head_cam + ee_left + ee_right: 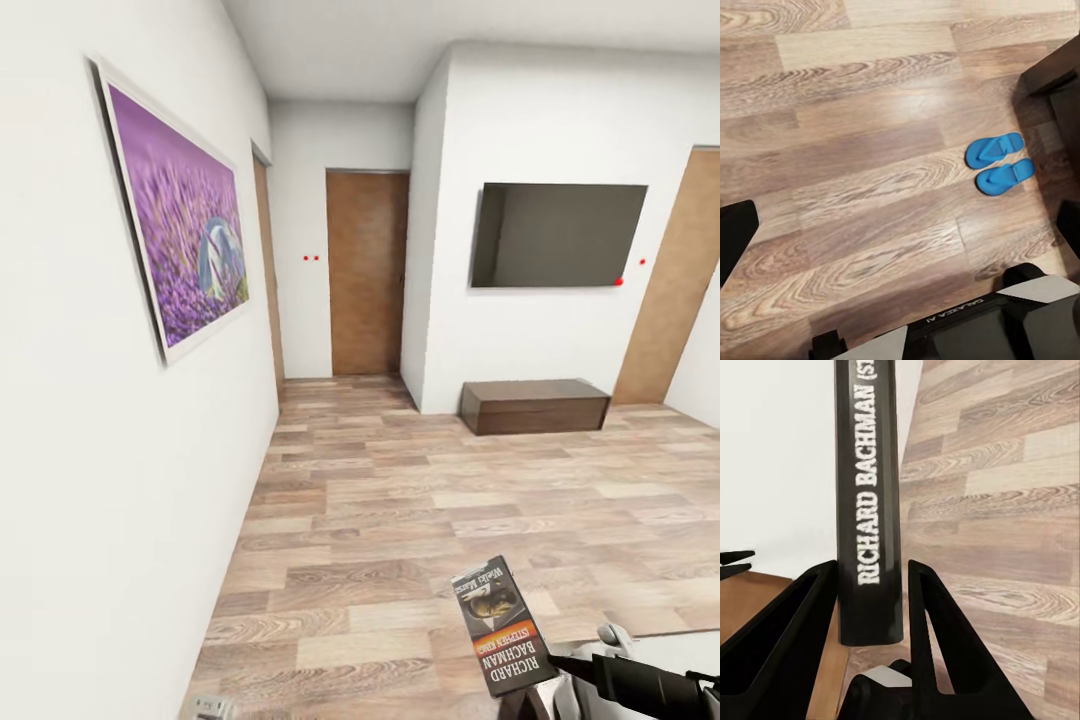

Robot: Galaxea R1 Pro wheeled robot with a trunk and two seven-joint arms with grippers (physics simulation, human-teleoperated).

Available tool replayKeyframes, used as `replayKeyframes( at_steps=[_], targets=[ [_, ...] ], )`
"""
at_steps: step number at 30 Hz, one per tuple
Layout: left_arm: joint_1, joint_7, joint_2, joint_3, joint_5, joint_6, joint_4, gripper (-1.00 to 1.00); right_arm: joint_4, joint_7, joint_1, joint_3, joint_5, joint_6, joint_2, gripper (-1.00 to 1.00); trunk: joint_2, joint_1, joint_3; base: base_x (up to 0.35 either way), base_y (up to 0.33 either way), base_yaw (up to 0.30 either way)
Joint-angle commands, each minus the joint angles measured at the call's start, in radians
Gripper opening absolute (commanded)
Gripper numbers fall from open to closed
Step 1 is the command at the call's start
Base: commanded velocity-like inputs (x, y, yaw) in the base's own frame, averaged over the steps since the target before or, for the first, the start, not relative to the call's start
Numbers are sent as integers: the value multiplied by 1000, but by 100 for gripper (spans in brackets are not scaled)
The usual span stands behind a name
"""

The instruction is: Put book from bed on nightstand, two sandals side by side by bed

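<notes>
The book (503, 628), a thin paperback lettered "RICHARD BACHMAN", stands tilted at the lower right of the head view, above the wood-plank floor. My right gripper (548, 690) is shut on its lower edge. In the right wrist view the black spine of the book (868, 502) sits clamped between the two fingers (937, 622). The two sandals (1000, 163), bright blue flip-flops, lie side by side on the floor in the left wrist view, close to a dark brown wooden piece of furniture (1057, 75). My left gripper (904, 236) hangs open high above the floor, holding nothing.
A white wall with a purple flower picture (180, 225) runs close along the left. Ahead are a wooden door (367, 272), a wall-mounted TV (556, 234) and a low dark bench (534, 405). My own base (967, 330) shows in the left wrist view.
</notes>
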Motion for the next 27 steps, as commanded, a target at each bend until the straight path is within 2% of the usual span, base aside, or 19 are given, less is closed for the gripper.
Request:
replayKeyframes(
  at_steps=[1,14,27],
  targets=[
    [-1,-2,0,6,-11,-5,0,100,-1,2,-1,3,-12,10,-1,-100,-2,0,-2,0,0,293],
    [-1,-2,0,6,-11,-5,0,100,-1,3,-1,3,-12,10,-1,-100,-2,0,-2,0,0,278],
    [-1,-2,-2,6,-11,-5,0,100,-1,4,-1,3,-12,10,-1,-100,-2,0,-2,0,0,44]
  ],
)
